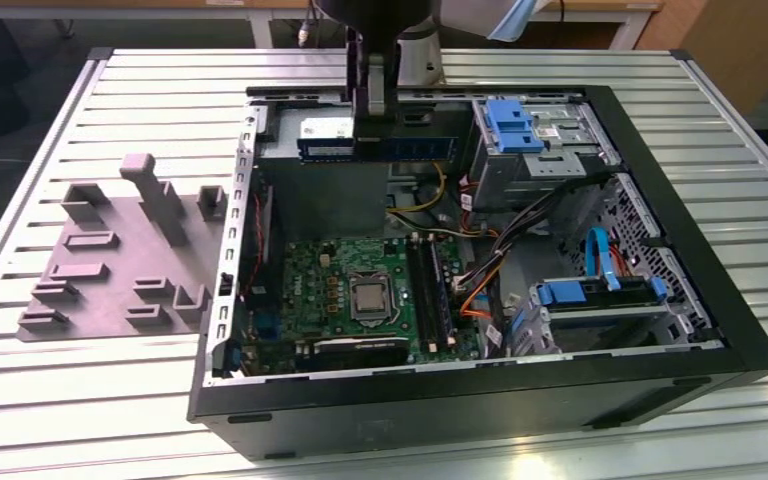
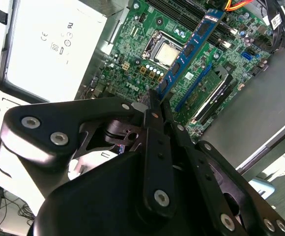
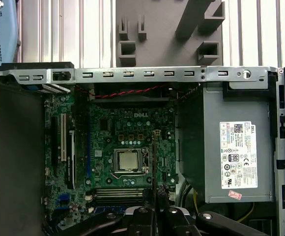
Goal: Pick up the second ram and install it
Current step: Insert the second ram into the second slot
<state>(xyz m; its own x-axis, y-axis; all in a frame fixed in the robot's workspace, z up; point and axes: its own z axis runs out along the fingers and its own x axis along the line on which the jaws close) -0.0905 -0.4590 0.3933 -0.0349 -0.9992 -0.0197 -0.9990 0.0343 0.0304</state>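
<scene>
My gripper (image 1: 375, 112) hangs over the far part of the open computer case (image 1: 491, 395), shut on the second ram (image 1: 384, 148), a thin blue-green stick held level above the case's inside. In the second wrist view the fingers (image 2: 155, 105) pinch the middle of the ram (image 2: 191, 46), which reaches out over the green motherboard (image 2: 132, 73). The first wrist view has the ram (image 3: 155, 162) edge-on as a thin line beside the processor socket (image 3: 128, 161). Long black memory slots (image 1: 431, 292) lie to the socket's side; one (image 2: 209, 86) appears to hold a green stick.
A grey power supply (image 3: 226, 147) fills one end of the case. Blue drive-bay clips (image 1: 511, 125) and coloured cables (image 1: 491, 260) crowd the exterior view's right. A grey moulded fixture (image 1: 104, 260) lies on the slatted table (image 1: 37, 400) to the case's left.
</scene>
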